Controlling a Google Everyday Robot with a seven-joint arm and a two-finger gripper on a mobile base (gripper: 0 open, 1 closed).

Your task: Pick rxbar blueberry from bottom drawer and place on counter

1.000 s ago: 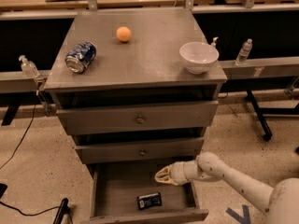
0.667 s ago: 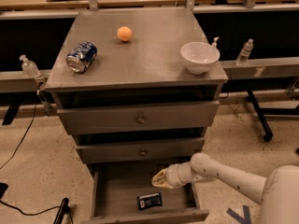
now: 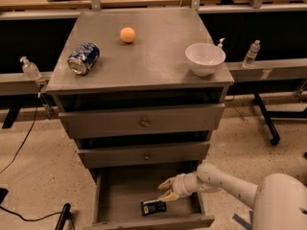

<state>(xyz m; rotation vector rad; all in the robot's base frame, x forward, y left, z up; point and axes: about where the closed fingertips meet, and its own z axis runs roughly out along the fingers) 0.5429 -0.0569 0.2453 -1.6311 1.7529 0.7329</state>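
Grey cabinet surface (image 3: 153,61) is filling the upper frame. At lower centre, the bottom drawer (image 3: 122,193) is standing open, giving access. The tool (image 3: 165,189) is hovering inside, fingers spread and empty, just upper right of the flat-lying rxbar blueberry (image 3: 153,207).

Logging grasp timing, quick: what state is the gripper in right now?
Gripper: open, holding nothing, inside the bottom drawer just above the rxbar blueberry.
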